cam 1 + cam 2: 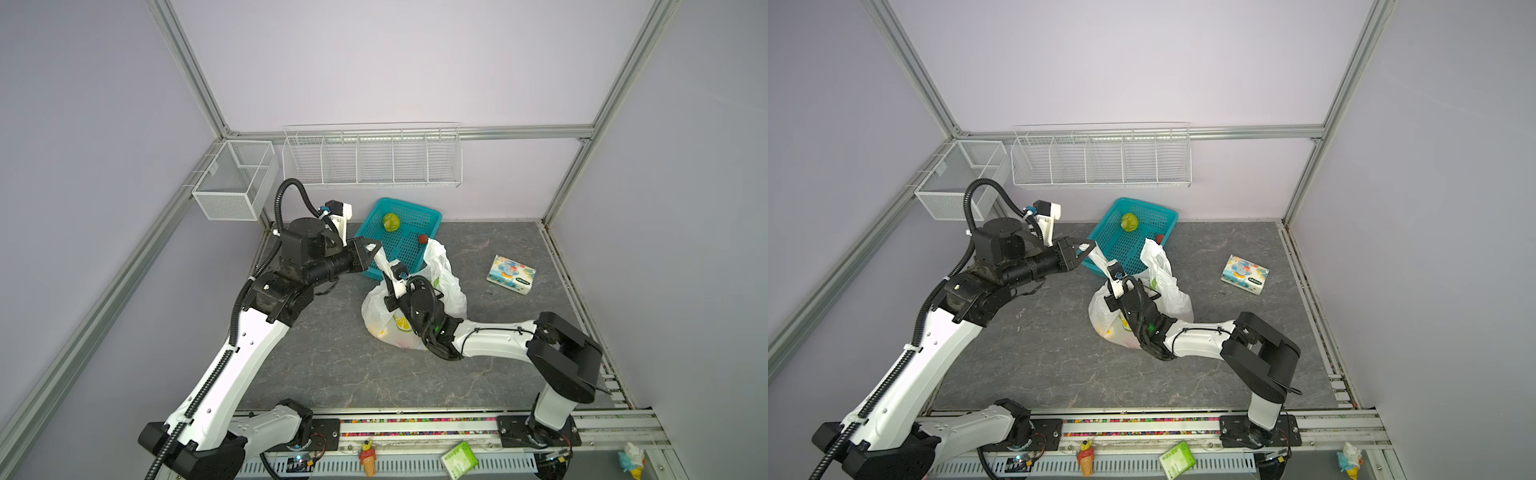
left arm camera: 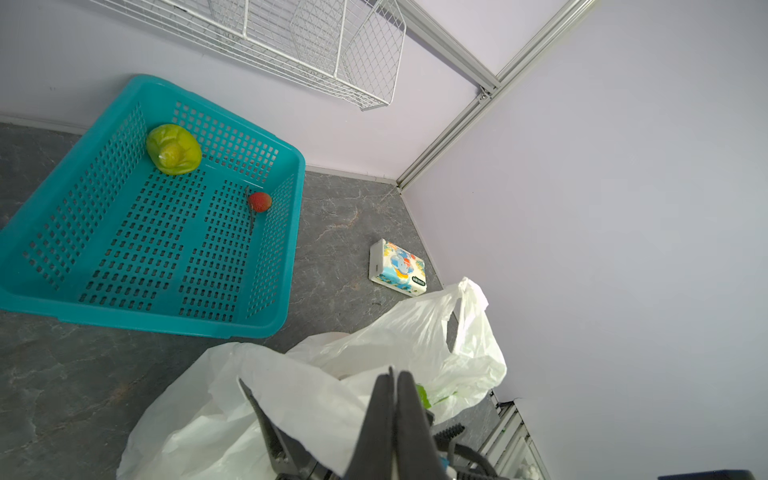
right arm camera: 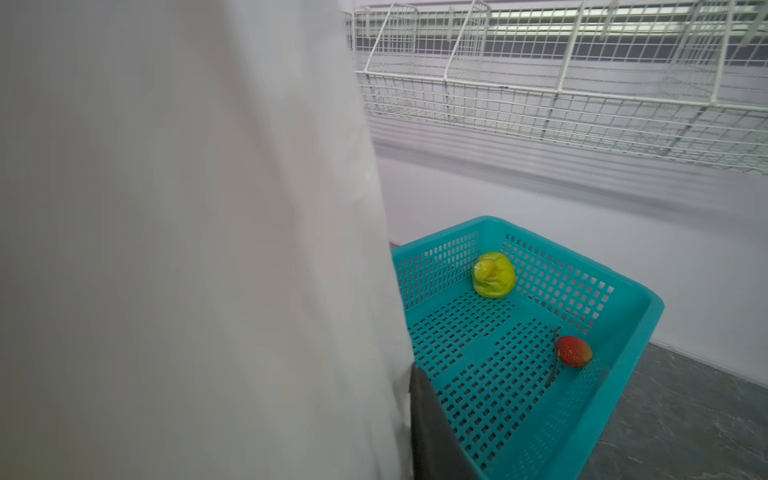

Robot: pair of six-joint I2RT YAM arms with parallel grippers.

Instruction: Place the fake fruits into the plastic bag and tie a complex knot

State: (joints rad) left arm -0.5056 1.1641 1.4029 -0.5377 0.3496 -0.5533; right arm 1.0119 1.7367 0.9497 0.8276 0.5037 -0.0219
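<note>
L tool [image 2: 395,376] pinched together on bag [image 1: 446,282] handle, beside basket [image 2: 286,232]. R tool [image 1: 387,291] at bag mouth, film covers it, can't tell its state. Bag sits on counter [image 1: 332,365]. Green fruit [image 2: 173,149] & strawberry [image 2: 260,201] in basket.

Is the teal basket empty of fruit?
No: in the left wrist view a green round fruit and a red strawberry lie on the floor of the teal basket.
</note>
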